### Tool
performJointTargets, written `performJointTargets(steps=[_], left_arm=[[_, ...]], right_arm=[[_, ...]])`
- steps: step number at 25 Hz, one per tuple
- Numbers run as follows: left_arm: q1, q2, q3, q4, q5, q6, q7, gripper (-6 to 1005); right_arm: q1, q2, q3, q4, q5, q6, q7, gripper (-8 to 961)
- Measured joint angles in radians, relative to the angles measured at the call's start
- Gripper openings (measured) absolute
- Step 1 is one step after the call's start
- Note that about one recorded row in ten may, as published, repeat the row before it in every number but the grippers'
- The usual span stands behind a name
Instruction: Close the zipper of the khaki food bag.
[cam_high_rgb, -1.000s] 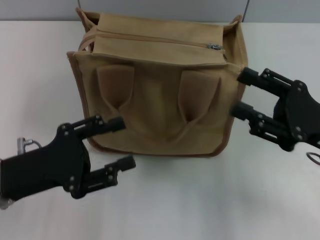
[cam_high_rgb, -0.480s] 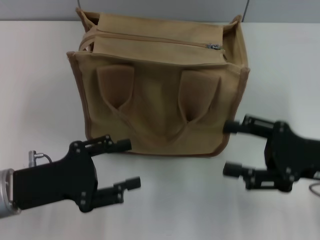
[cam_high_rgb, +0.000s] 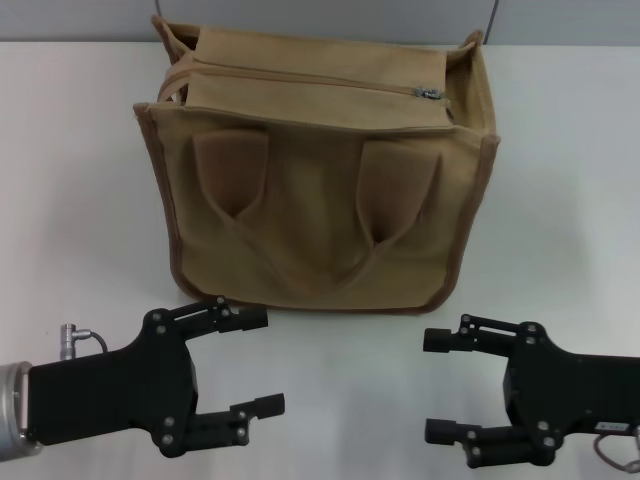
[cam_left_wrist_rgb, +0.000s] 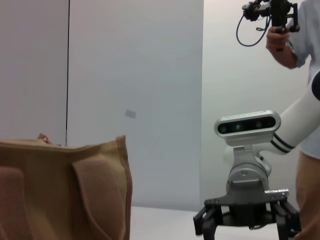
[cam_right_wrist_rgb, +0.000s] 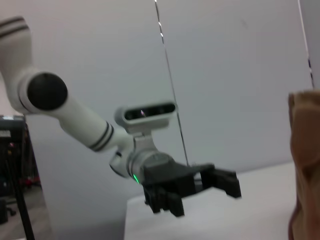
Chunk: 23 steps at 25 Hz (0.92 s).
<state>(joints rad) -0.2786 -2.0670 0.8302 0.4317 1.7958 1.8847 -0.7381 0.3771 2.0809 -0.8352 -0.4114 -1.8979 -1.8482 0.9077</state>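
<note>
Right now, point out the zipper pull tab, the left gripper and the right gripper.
zipper pull tab (cam_high_rgb: 430, 94), head view, metal tab.
left gripper (cam_high_rgb: 255, 362), head view, between fingertips.
right gripper (cam_high_rgb: 436, 385), head view, between fingertips.

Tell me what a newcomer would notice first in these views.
The khaki food bag dominates the middle of the white table, its zipper run along the top with the silver pull at the robot's right end. In front of it, the left hand and right hand hover open, touching nothing.
</note>
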Motion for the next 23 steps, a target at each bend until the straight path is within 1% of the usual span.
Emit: performJointTargets(steps=[1,9,23], left_arm=[[-0.001,-0.001,0.003,-0.001,0.002,-0.004,0.007,758],[-0.013,-0.004,0.018,-0.004,0.013,-0.047,0.004,758],[-0.009,-0.003,0.018,-0.018,0.012,-0.041,0.002,758]], right_arm=[[0.006,0.001,-0.001,0.020,-0.007,0.028,-0.016,820],[0.016,0.002,0.000,0.049,-0.005,0.054,-0.045,820],[0.020,0.005,0.004,0.069,-0.002,0.067,-0.070,820]])
